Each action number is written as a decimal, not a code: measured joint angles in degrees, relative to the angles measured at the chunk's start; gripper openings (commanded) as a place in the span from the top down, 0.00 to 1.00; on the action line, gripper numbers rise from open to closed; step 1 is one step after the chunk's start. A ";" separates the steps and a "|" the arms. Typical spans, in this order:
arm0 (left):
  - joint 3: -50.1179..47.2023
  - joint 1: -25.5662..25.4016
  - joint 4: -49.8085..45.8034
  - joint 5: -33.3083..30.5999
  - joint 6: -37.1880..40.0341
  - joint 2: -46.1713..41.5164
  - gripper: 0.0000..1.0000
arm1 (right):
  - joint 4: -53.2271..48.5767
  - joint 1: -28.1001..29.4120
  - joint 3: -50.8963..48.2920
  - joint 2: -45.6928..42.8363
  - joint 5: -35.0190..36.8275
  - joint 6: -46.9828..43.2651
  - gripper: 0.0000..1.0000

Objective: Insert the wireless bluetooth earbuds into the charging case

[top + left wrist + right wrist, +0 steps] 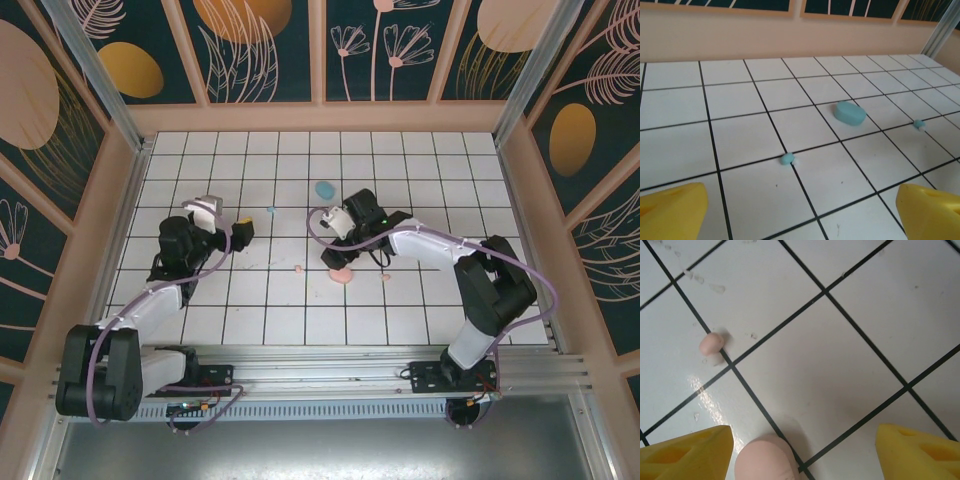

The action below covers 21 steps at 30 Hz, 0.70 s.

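the pink case (pixel 765 460) lies between the right gripper's (pixel 805 452) wide-apart yellow fingers (pixel 690 452), not clamped. a pink earbud (pixel 711 344) sits on a grid line beyond. the left gripper (pixel 800 210), also spread and empty, faces a teal earbud (pixel 787 159), with the teal case (pixel 850 112) and another teal bud (pixel 919 124) farther off.

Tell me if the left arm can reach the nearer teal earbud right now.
Probably yes. The nearer teal earbud lies on the bare table just ahead of the open left pincer, with nothing between them; the blue case sits farther back.
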 measured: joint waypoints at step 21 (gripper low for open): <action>-0.74 -4.04 0.00 -0.74 -3.96 -3.04 0.01 | 1.81 -0.02 -10.08 -4.57 4.44 -6.14 0.13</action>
